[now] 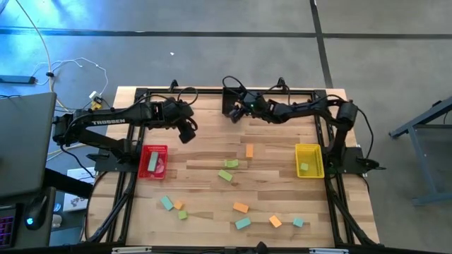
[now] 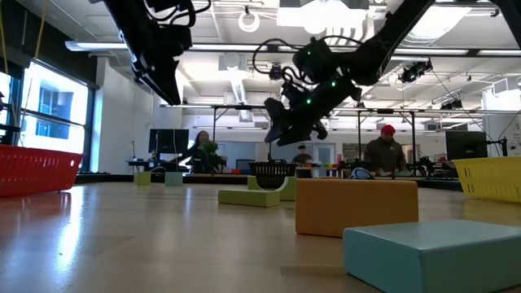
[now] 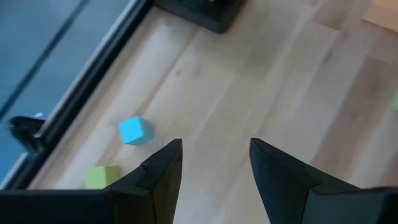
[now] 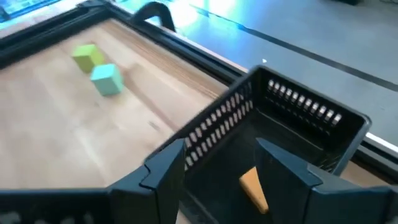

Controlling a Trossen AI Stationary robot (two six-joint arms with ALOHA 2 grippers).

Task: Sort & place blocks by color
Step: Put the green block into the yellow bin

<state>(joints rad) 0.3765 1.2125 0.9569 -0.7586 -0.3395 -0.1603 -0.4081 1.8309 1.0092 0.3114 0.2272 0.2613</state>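
Observation:
Orange, teal and yellow-green blocks lie flat across the near half of the table, among them an orange one (image 1: 249, 150), a green one (image 1: 224, 175) and a teal one (image 1: 242, 223). My right gripper (image 1: 236, 113) (image 4: 221, 155) hangs open just above the black bin (image 4: 298, 102) at the far edge. An orange block (image 4: 255, 186) lies inside that bin, below the fingers. My left gripper (image 1: 187, 130) (image 3: 214, 152) is open in the air over bare wood at the far left. Beyond it, a teal block (image 3: 132, 130) and a green block (image 3: 102, 177) rest by the table's edge.
The red bin (image 1: 154, 148) at the left holds a teal block (image 1: 152, 164). The yellow bin (image 1: 308, 147) at the right holds a green block (image 1: 304, 167). A black frame runs along the table's edges. In the low view, people stand in the room behind.

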